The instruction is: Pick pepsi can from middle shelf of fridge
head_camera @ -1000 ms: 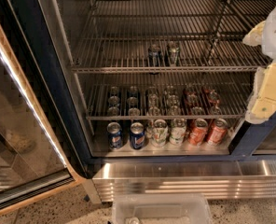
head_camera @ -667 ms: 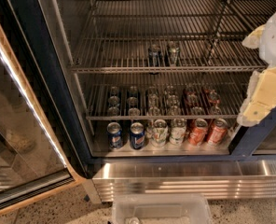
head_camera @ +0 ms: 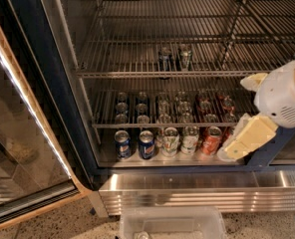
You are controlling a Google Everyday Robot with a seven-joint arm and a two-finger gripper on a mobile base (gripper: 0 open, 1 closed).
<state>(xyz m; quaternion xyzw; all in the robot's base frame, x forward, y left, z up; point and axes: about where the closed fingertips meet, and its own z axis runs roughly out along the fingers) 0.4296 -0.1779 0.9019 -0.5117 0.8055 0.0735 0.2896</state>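
Note:
The fridge [head_camera: 48, 78] stands open in the camera view. On its middle shelf [head_camera: 117, 74] the dark blue pepsi can [head_camera: 165, 59] stands upright near the centre, with a pale silver-green can [head_camera: 185, 57] right beside it. My gripper [head_camera: 241, 114] hangs at the right, in front of the lower rack, lower than the pepsi can and well to its right. Its cream fingers [head_camera: 250, 137] are spread apart and hold nothing.
Below, rows of cans fill the fridge floor under the lower rack [head_camera: 102, 126]: blue cans [head_camera: 146, 144], silver-green cans [head_camera: 170, 141], orange-red cans [head_camera: 211, 140]. The glass door [head_camera: 18, 148] is swung open at left. A clear plastic bin [head_camera: 172, 224] sits on the floor before the ribbed steel base panel [head_camera: 197, 194].
My gripper has moved left and down, further into the view in front of the lower right cans. The cans have not moved.

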